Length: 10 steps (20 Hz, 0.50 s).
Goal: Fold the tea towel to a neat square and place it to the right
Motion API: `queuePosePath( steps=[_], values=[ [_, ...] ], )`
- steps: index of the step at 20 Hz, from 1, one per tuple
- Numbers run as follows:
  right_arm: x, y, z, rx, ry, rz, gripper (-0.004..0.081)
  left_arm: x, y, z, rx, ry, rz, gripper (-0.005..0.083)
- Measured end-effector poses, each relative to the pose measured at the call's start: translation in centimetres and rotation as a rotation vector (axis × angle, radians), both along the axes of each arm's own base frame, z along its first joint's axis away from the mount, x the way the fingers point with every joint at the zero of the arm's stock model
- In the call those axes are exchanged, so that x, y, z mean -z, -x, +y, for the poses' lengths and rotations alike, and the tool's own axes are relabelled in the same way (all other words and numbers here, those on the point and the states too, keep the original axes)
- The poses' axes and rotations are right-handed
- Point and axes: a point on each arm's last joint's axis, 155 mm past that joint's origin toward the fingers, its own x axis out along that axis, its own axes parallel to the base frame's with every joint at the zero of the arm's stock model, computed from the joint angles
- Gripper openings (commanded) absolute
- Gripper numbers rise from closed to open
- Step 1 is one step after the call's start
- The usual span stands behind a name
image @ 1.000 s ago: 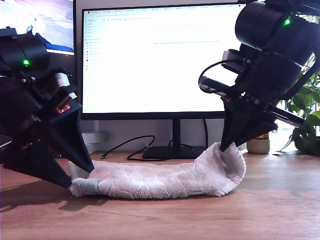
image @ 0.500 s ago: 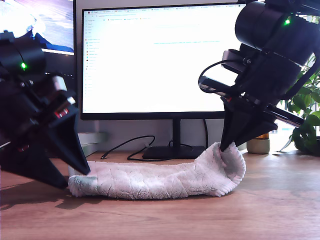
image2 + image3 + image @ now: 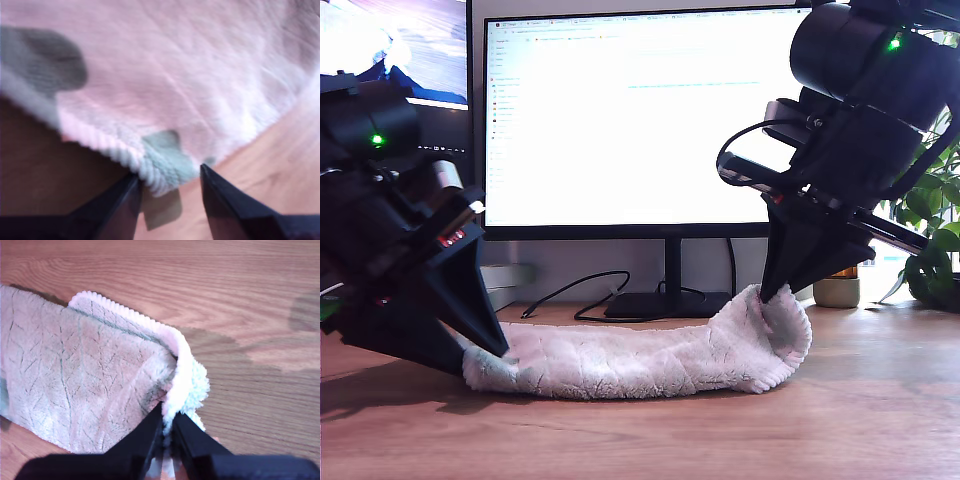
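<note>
While the tea towel (image 3: 640, 360) lies folded along the lower middle of the exterior view on the wooden desk (image 3: 840, 430), my second gripper (image 3: 772, 292) pinches its raised end at the exterior view's right. My first gripper (image 3: 169, 180), jaws parted, seemingly straddles the corded hem (image 3: 150, 170) at that view's left.

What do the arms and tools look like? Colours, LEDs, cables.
Both arms are matte black with bulky round joint housings, each showing a green LED. My first tool and my second tool taper to pointed black wedge fingers. A black cable loops beside the second arm; the first carries small red markings.
</note>
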Motion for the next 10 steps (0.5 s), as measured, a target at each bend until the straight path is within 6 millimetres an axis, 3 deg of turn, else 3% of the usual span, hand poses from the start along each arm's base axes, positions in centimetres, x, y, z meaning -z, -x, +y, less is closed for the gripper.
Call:
queuePosePath(
  steps=[3,7,8,10],
  values=[
    [0.0,0.0,0.0,0.000,0.000,0.000,-0.0012,0.0,0.5,-1.0,0.032,-0.004,-0.012,0.0304],
    [0.0,0.0,0.0,0.000,0.000,0.000,-0.0012,0.9,0.0,-0.4,0.011,-0.053,-0.022,0.0299],
    [0.0,0.0,0.0,0.000,0.000,0.000,-0.0012,1.1,0.0,-0.4,0.010,-0.056,-0.023,0.0269],
    [0.0,0.0,0.0,-0.004,0.002,-0.003,-0.0012,1.2,-0.2,-0.5,0.009,-0.053,-0.027,0.0092]
  ],
)
